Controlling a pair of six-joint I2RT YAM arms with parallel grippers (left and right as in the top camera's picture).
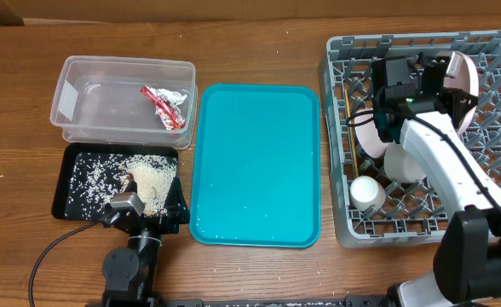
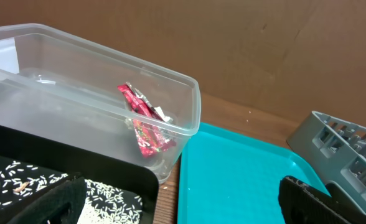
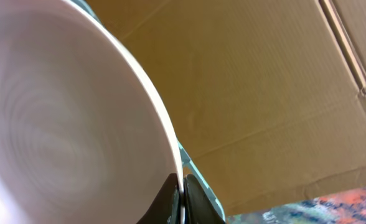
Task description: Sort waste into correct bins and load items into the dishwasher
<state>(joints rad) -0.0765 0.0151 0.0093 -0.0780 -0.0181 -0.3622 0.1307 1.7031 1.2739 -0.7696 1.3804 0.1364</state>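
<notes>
My right gripper (image 3: 182, 186) is shut on the rim of the pale pinkish plate (image 3: 65, 124). It holds the plate upright over the back of the grey dish rack (image 1: 340, 60), as the overhead view shows the gripper (image 1: 445, 85) and plate (image 1: 467, 81). A white bowl (image 1: 404, 164), a small white cup (image 1: 365, 194) and another pale pinkish plate on edge (image 1: 370, 136) sit in the rack. The red wrapper (image 1: 165, 107) lies in the clear tub (image 1: 80, 72), also in the left wrist view (image 2: 145, 124). Rice (image 1: 152, 177) lies in the black tray (image 1: 71, 205). My left gripper (image 2: 180, 208) is open and empty at the tray's near right corner.
The teal tray (image 1: 255, 166) lies between the bins and the rack, with a few rice grains on it. A brown cardboard wall stands behind the table. Thin chopsticks (image 1: 353, 153) lie along the rack's left side.
</notes>
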